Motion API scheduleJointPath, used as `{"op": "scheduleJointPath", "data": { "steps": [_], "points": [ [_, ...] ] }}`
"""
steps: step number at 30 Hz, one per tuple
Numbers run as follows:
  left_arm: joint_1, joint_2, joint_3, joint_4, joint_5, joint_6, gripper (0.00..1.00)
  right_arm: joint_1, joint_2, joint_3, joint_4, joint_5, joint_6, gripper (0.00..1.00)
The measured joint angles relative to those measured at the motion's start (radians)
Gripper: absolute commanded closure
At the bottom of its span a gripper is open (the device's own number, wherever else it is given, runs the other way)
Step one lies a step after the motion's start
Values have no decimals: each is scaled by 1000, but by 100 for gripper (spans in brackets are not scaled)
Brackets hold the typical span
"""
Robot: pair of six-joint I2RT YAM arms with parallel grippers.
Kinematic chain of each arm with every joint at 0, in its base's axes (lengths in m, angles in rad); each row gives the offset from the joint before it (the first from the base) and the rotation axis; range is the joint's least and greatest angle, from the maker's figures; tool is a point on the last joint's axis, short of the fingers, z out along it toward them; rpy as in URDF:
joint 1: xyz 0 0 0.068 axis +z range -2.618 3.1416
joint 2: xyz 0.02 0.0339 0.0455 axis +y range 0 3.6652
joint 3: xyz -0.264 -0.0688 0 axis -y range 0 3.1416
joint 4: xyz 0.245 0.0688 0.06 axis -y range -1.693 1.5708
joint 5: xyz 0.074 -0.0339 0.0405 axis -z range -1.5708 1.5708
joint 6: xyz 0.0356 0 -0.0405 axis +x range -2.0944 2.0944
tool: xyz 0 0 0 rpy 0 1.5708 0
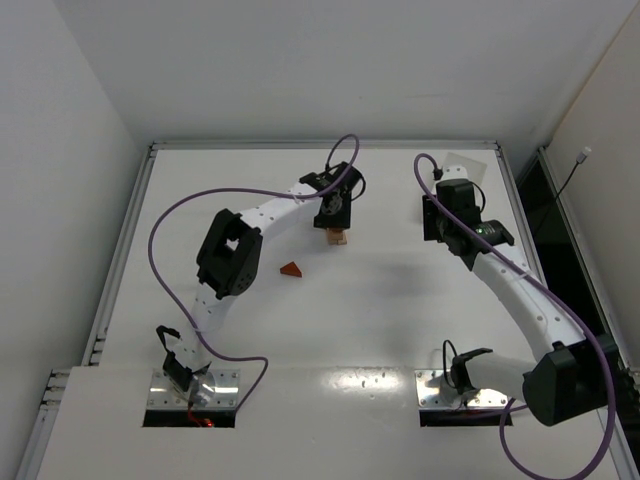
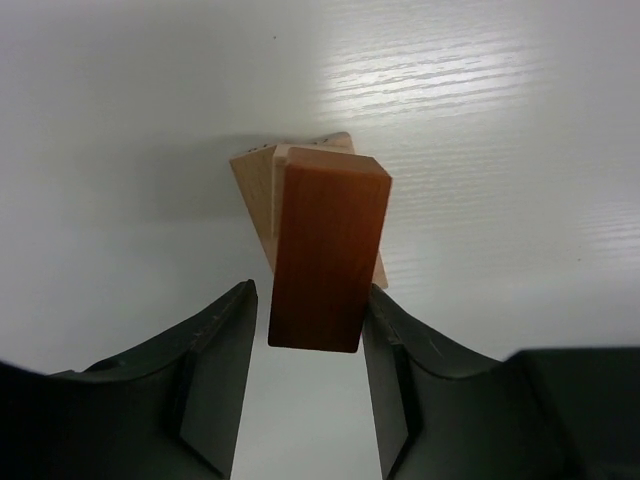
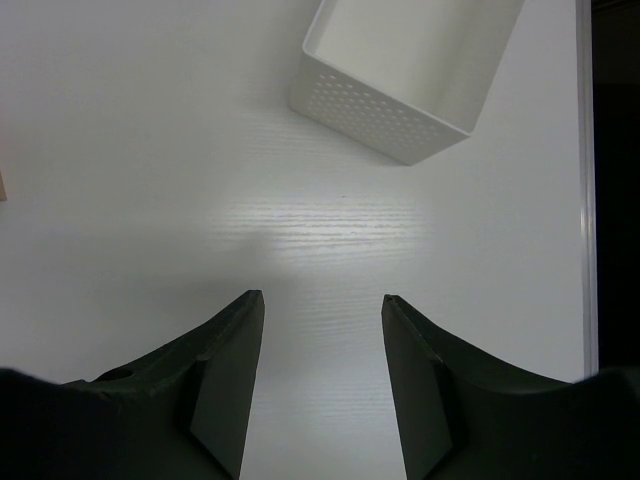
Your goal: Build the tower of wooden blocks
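A small stack of wood blocks stands at the table's far middle. In the left wrist view a reddish-orange block rests on pale tan blocks. My left gripper straddles the orange block with its jaws open; a narrow gap shows at the left finger, and the right finger sits right against the block. In the top view this gripper hangs just over the stack. A reddish-orange wedge lies alone to the stack's near left. My right gripper is open and empty over bare table.
A white perforated tray sits ahead of the right gripper, near the far right corner. A raised rim borders the table. The left arm's purple cable loops over the left half.
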Motion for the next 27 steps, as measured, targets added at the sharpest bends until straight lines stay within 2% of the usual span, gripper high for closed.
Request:
{"op": "scheduleJointPath", "data": {
  "steps": [4,12,27],
  "points": [
    [4,1,-10,-3,4,0,54,0,2,0,0,0,0,53],
    [8,1,-11,-5,28,8,33,0,11,0,0,0,0,53],
    [8,1,0,-6,66,28,31,0,11,0,6,-7,0,53]
  ]
}}
